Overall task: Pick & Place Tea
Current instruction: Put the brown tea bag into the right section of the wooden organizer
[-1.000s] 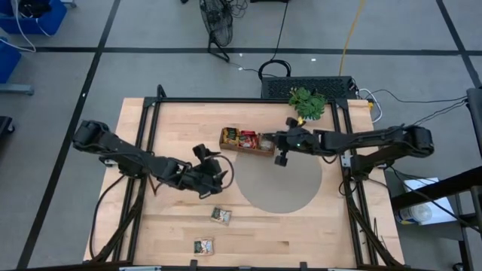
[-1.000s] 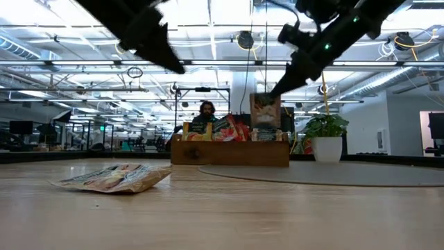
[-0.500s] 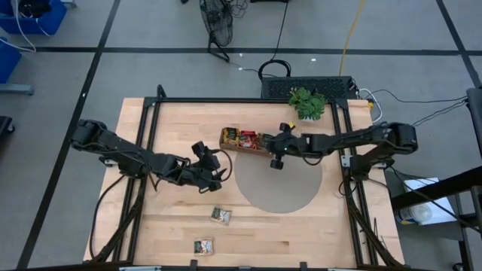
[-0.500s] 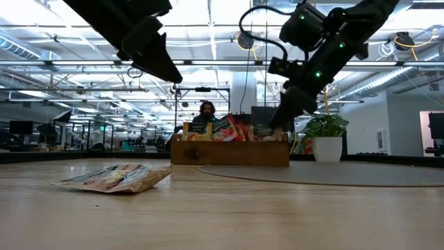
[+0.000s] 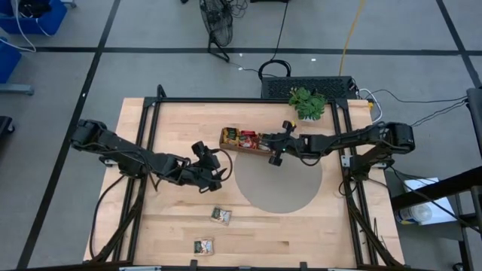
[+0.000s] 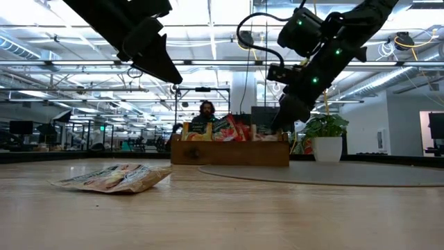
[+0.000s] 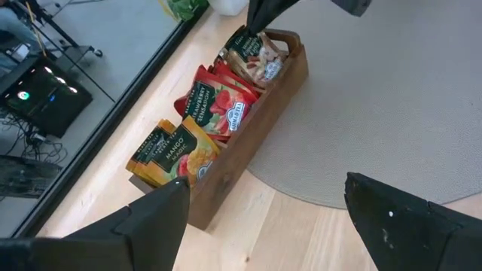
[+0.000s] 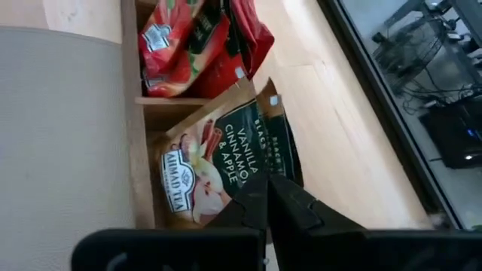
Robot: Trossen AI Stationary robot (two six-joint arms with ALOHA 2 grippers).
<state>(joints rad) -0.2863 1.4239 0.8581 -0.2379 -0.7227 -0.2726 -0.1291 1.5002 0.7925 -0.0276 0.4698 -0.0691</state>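
The long wooden tray (image 5: pixel 241 150) stands at the table's far middle with red, yellow and dark tea sachets upright in its compartments (image 7: pixel 215 105). My right gripper (image 8: pixel 267 187) is over the tray's right end compartment, shut on a dark green and tan sachet (image 8: pixel 226 169). My left gripper (image 5: pixel 212 174) hovers open to the left of the round grey mat (image 5: pixel 279 188), nothing between its fingers (image 7: pixel 154 222). Two more sachets (image 5: pixel 221 215) (image 5: pixel 203 245) lie flat on the wood nearer the front edge. My right gripper pinches the sachet's upper edge (image 8: pixel 254 175) between its two shut fingers. The fingers slant down at it from the table's right. The sachet stands tilted with its lower part inside the tray's end compartment (image 7: pixel 256 56).
A small potted plant (image 5: pixel 307 103) stands behind the tray's right end. The grey mat lies just in front of the tray. In the low view a sachet (image 6: pixel 114 177) lies in the foreground. A person (image 6: pixel 205 114) sits in the room behind.
My right gripper has gone down and a little toward the table's left, tipping further downward, still shut on the sachet. The sachet, earlier held clear above the tray, now sits low in the right end compartment.
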